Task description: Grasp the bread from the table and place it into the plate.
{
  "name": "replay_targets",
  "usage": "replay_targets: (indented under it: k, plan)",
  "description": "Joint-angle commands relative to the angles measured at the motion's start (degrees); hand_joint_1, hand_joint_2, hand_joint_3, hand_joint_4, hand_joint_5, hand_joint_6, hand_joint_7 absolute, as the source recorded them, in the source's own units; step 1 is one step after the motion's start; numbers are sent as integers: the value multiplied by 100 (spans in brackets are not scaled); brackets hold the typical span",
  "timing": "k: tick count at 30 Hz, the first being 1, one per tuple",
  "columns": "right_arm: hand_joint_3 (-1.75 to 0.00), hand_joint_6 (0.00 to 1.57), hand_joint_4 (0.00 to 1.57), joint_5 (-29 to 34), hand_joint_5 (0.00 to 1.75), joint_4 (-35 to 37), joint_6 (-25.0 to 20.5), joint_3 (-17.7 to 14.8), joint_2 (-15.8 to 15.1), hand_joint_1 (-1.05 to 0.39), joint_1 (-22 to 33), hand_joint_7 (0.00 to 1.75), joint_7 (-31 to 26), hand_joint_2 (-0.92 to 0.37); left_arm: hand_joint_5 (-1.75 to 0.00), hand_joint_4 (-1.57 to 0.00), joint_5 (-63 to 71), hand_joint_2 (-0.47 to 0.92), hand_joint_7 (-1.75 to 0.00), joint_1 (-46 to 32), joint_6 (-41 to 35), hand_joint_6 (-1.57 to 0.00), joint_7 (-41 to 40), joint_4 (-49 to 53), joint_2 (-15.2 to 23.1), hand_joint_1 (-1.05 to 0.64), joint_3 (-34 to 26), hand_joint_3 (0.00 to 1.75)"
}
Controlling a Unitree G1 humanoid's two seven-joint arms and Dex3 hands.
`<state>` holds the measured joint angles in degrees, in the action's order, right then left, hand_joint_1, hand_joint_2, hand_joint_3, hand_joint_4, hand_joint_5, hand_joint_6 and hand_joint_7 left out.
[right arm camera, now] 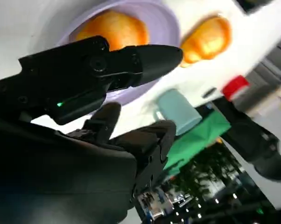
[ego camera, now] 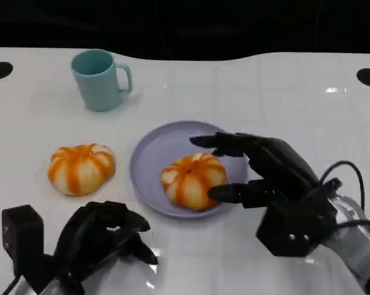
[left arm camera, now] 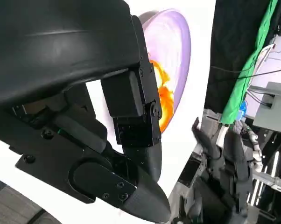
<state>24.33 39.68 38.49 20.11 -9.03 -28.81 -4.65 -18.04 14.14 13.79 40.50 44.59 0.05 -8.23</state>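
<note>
Bread on purple plate, right hand fingers spread near it, left hand curled empty, second bun on desk.

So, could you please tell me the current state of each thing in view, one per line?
Plate: upright on the table, holding one bread.
Bread in plate: resting there, right hand near it.
Second bread: on the table, untouched.
Mug: upright.
Right hand: fingers spread near the bread.
Left hand: curled, holding nothing.
</note>
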Motion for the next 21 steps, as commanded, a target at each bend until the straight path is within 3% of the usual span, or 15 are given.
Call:
replay_targets:
  k: [1, 5, 6, 7, 8, 10, 15, 21]
  plan:
    - [-14, 55, 63, -562, 153, 172, 486, -292, 103, -38, 278, 94, 82, -92, -52, -155, 67, 78, -22, -107, -4, -157, -91, 63, 36, -105, 7, 1]
    - [-18, 55, 66, -925, 173, 205, 736, -465, 172, -38, 492, 114, 285, -91, -52, -155, 81, 78, -22, -117, 15, -157, -107, 48, 26, -105, 21, 1]
    - [-26, 54, 69, -1035, 174, 180, 765, -503, 185, -39, 549, 122, 373, -88, -52, -155, 85, 78, -22, -118, 3, -157, -117, 41, 26, -105, 25, 1]
    - [-51, 52, 72, -1163, 174, 131, 762, -543, 197, -39, 618, 130, 481, -76, -52, -155, 84, 78, -22, -120, -22, -157, -131, 30, 25, -105, 26, 1]
    - [-64, 52, 75, -1317, 174, 52, 741, -584, 200, -39, 706, 133, 629, -70, -52, -155, 61, 78, -23, -121, -42, -157, -116, 23, 19, -105, 17, 1]
    - [-80, 52, 75, -1601, 175, -123, 681, -652, 193, -39, 887, 141, 921, -64, -52, -155, 50, 78, -22, -130, -68, -157, -116, -4, 14, -105, 16, 0]
    - [-85, 50, 63, -2434, 175, -958, -42, -805, 220, -38, 1562, 149, 1697, -59, -52, -155, 69, 78, -22, -182, -132, -157, -167, -130, 0, -105, 44, 0]
    - [-93, 45, 50, -2874, 175, -2060, -942, -972, 242, -35, 2323, 153, 2000, -53, -52, -153, 50, 78, -20, -201, -159, -157, -128, -172, 16, -105, 61, 0]
